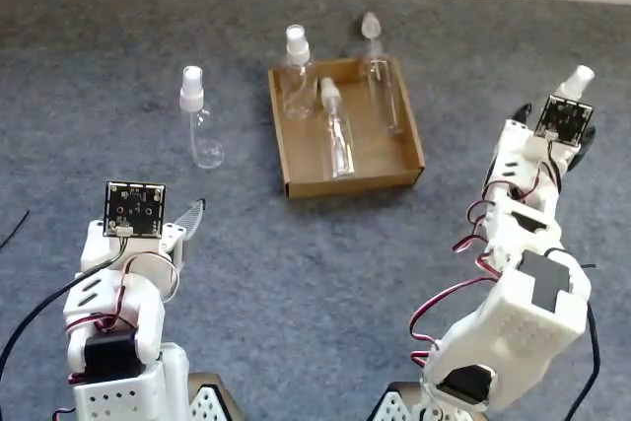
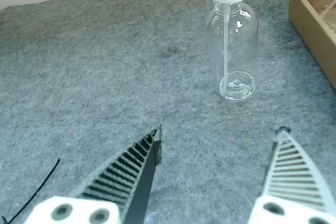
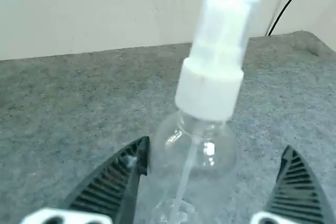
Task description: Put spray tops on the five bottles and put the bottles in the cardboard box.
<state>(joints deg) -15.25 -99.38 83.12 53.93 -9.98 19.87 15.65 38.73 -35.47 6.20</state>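
My right gripper (image 3: 215,150) gapes wide, the right bottle (image 3: 212,82) between its jaws, at 3 o'clock of the cardboard box (image 1: 350,184). Closing off-centre could, I judge, topple it. My left gripper (image 2: 220,130) is wide too, with the left bottle (image 2: 233,40) at 12 o'clock.

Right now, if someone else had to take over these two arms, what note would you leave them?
Left gripper: open above the carpet, short of the standing bottle beside the cardboard box.
Right gripper: open, with a finger on either side of a second upright bottle, not gripping it.
Done: all five bottles appear to have spray tops. Three look boxed: middle bottle and far-side bottle lying, corner bottle upright.
Left: box the two bottles outside.
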